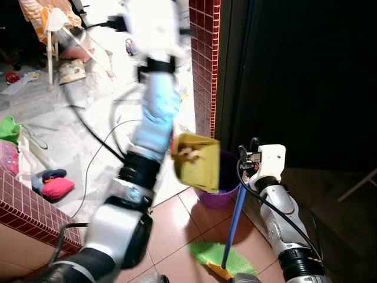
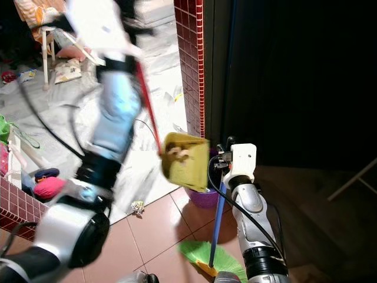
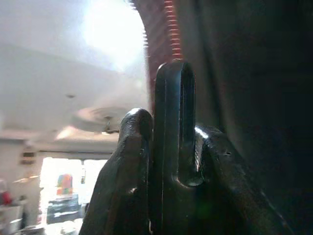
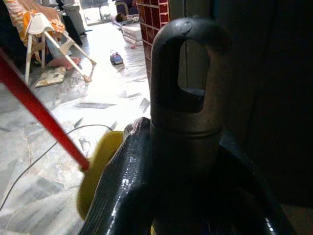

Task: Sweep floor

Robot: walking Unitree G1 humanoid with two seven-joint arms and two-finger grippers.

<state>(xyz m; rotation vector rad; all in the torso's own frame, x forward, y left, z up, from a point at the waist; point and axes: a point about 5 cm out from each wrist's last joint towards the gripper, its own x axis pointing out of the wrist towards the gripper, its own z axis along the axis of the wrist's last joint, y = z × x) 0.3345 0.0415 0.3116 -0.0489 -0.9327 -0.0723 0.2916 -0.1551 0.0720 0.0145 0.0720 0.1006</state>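
My raised left arm (image 1: pixel 154 112) carries a yellow dustpan (image 1: pixel 197 162) on a long red handle (image 2: pixel 148 106). The pan hangs tilted just above a purple bin (image 1: pixel 222 183). In the left wrist view my left gripper (image 3: pixel 173 161) is shut on the handle's dark slotted end. My right gripper (image 1: pixel 250 154) is shut around the top of a blue broom handle (image 1: pixel 237 218). The handle's looped cap (image 4: pixel 188 63) sticks out past the fingers (image 4: pixel 122 186). The broom's green bristles (image 1: pixel 221 256) rest on the reddish tiles.
A red-tiled pillar (image 1: pixel 205 65) stands behind the bin, with a dark doorway (image 1: pixel 306 76) to its right. A low tiled wall (image 1: pixel 29 206) is at the left. Cables, toys (image 1: pixel 57 187), a high chair (image 1: pixel 56 29) and a paper scrap (image 2: pixel 137 206) lie on the floor.
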